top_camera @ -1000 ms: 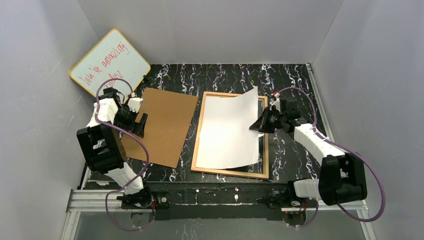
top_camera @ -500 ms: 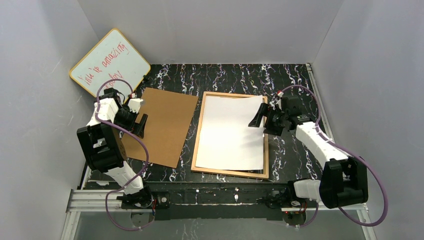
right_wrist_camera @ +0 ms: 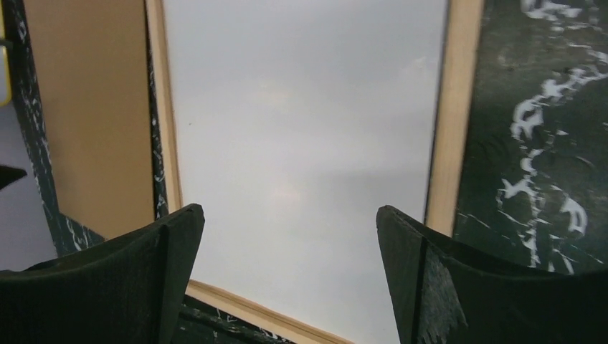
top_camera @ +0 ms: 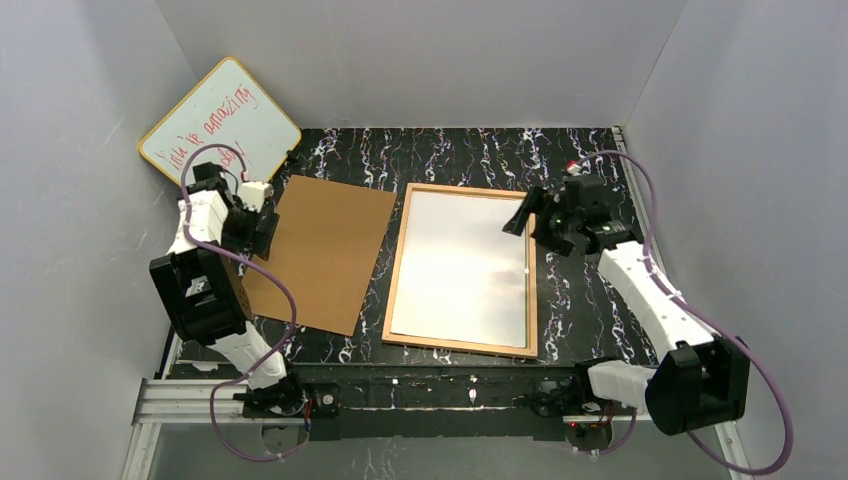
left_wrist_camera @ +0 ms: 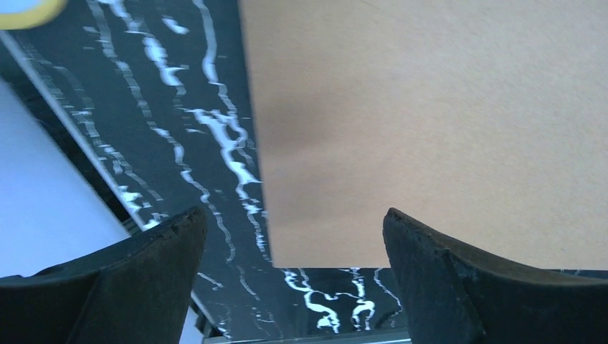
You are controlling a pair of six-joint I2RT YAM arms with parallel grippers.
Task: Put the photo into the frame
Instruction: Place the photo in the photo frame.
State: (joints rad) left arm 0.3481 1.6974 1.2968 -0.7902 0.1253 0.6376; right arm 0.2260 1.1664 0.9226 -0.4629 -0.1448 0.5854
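The photo [top_camera: 462, 265] lies flat, white back up, inside the thin light-wood frame [top_camera: 394, 270] at the middle of the table. My right gripper [top_camera: 533, 222] hovers open above the frame's far right part, holding nothing. In the right wrist view the photo [right_wrist_camera: 301, 129] fills the space between the frame's rails [right_wrist_camera: 448, 129], and my right gripper [right_wrist_camera: 287, 209] stands wide over it. My left gripper [top_camera: 262, 228] is open over the left edge of the brown backing board [top_camera: 320, 250]. In the left wrist view, the left gripper [left_wrist_camera: 294, 211] is empty above the board's corner [left_wrist_camera: 430, 107].
A yellow-rimmed whiteboard [top_camera: 220, 125] with red writing leans in the back left corner. Its yellow edge [left_wrist_camera: 21, 7] shows in the left wrist view. The black marbled table [top_camera: 460, 150] is walled in by grey panels on three sides. The backing board [right_wrist_camera: 93, 107] lies just left of the frame.
The right gripper opened and let go of the photo, which dropped from a raised curl to flat in the frame. The right arm drew back and up. The left gripper shifted slightly toward the far left.
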